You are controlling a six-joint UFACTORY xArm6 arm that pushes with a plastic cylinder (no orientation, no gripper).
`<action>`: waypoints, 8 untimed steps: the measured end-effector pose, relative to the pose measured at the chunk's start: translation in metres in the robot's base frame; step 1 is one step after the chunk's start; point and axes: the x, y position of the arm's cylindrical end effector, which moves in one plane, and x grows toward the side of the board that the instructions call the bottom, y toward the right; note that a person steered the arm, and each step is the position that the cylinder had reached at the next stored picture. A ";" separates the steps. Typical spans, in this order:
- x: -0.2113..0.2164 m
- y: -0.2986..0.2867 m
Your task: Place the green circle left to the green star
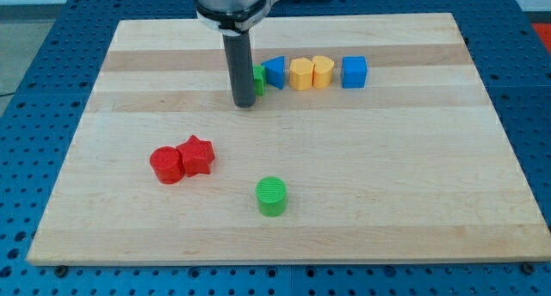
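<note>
The green circle, a short cylinder, stands alone at the lower middle of the wooden board. The green star is near the view's top and mostly hidden behind my rod; only its right edge shows. My tip rests on the board touching or just left of the green star, far above the green circle in the view.
A row runs right from the green star: a blue block, a yellow block, a yellow heart-like block and a blue cube. A red cylinder and a red star touch at the left.
</note>
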 end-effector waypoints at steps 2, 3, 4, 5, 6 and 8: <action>-0.020 -0.018; -0.020 -0.037; -0.009 -0.052; 0.035 0.007; 0.072 0.102; 0.216 0.157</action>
